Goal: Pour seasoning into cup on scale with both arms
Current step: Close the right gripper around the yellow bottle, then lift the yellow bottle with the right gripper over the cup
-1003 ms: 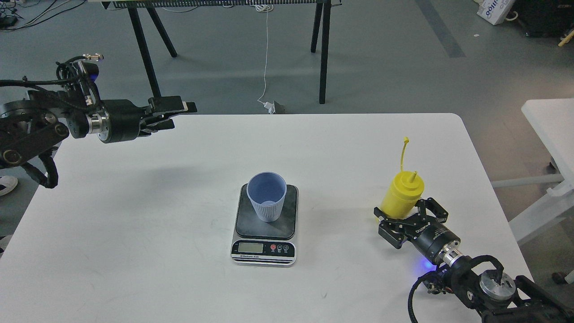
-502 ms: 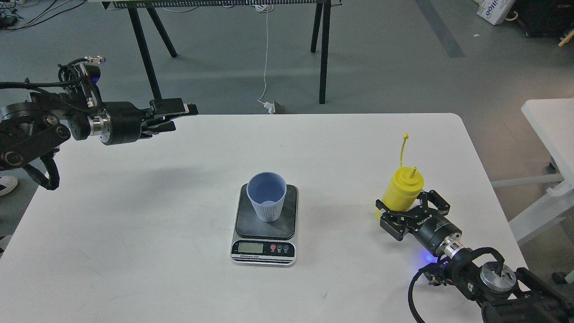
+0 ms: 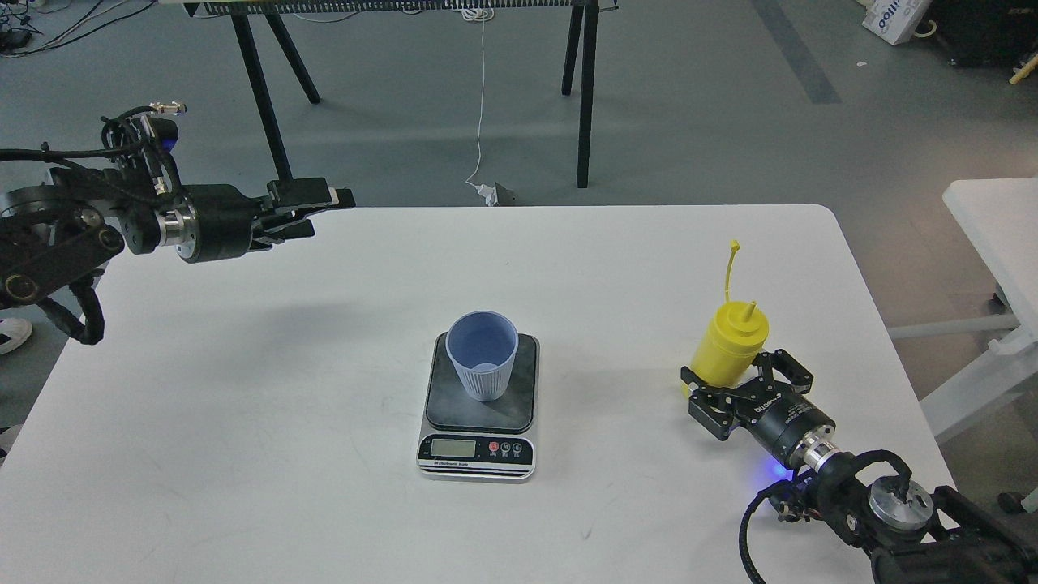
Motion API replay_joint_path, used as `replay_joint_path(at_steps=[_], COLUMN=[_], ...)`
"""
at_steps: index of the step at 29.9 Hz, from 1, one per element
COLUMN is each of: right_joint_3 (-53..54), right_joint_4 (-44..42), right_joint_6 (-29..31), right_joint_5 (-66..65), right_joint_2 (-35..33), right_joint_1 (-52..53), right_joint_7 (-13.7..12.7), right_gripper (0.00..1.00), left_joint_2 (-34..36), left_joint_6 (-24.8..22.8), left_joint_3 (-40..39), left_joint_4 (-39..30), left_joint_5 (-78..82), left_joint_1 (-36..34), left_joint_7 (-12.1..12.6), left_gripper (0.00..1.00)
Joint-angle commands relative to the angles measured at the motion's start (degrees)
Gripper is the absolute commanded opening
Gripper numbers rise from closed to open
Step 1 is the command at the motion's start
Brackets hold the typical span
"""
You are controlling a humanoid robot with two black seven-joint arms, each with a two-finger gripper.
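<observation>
Two black arms over a white table (image 3: pixel 243 389). Scale (image 3: pixel 480 405) sits near table centre, dark square plate on top, silver front with small display and round buttons facing the camera. Light-blue cup (image 3: pixel 482 354) stands upright on the plate, roughly in its middle, ribbed lower half visible; looks empty.

Yellow bottle (image 3: pixel 727 346) is on the right side of the table, well apart from the scale. It leans a little to the right, pointed nozzle up, thin cap strap sticking up above the nozzle with the cap at its tip. Its base is hidden behind the gripper, so cannot tell if it rests on the table.

Right gripper (image 3: pixel 734 389) comes in from the lower right corner, low over the table, fingers set either side of the bottle's lower body and clamped against it. Blue light glows under the wrist.

Left gripper (image 3: pixel 312 207) comes in from the left edge, held above the far-left part of the table, pointing right, well apart from cup and scale. Its fingers are wide open, seen side-on and dark. Nothing in it.

Behind the table: grey floor, black trestle legs (image 3: pixel 584 97), a white cable (image 3: pixel 482 105) hanging down to a plug on the floor. Another white table (image 3: pixel 993 219) edge at far right.
</observation>
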Motion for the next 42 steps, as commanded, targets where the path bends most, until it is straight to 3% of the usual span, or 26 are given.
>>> replay_joint_path(at_steps=[1,2,5,11,16,19,22,26,35,42], right_joint_3=[0.08,0.08,0.08,-0.01,-0.01,-0.10,-1.15,-5.18,-20.29,-26.37], right_joint_4=[0.00,-0.08,-1.05,-1.76,-0.35,0.18,0.27,0.27,0.62,2.46], right_joint_6=[0.00,0.00,0.00,0.00,0.00,-6.53,-13.21,-17.62,-24.13,-26.50], right_joint_5=[-1.41,-2.28,-3.52,-4.05,-10.97,-19.84,-32.92,-45.68,-60.98,-70.13], right_joint_2=[0.00,0.00,0.00,0.00,-0.53,-0.71,-0.36,1.83,11.06,11.60], right_joint_1=[0.00,0.09,0.17,0.44,6.66,14.30,22.73,30.65,40.07,45.34], right_joint_7=[0.08,0.17,0.70,1.66,5.26,6.85,7.03,7.38,7.64,7.56], right_gripper=[0.53,0.38,0.22,0.05,0.02,0.02,0.02,0.03,0.03,0.03], left_joint_2=[-0.16,-0.16,-0.16,-0.25,-0.51,-0.51,-0.51,-0.42,-0.95,-1.12], left_joint_6=[0.01,0.01,0.01,0.01,0.01,0.01,0.01,0.01,0.01,0.01], left_joint_3=[0.06,0.06,0.06,0.06,-0.12,-0.12,-0.21,-0.21,-0.21,-0.12], left_joint_4=[0.00,0.00,0.00,0.00,0.00,0.00,0.00,0.00,0.00,0.18], left_joint_5=[0.00,0.00,0.00,0.00,-0.09,-0.09,-0.18,-0.70,-1.67,-1.67], left_joint_1=[0.01,0.01,0.01,0.01,-0.08,-0.08,0.01,0.01,-0.08,0.01], left_joint_7=[0.00,0.00,0.00,0.00,0.00,0.00,0.00,0.00,0.00,0.00], left_gripper=[1.00,1.00,1.00,1.00,1.00,1.00,1.00,1.00,1.00,1.00])
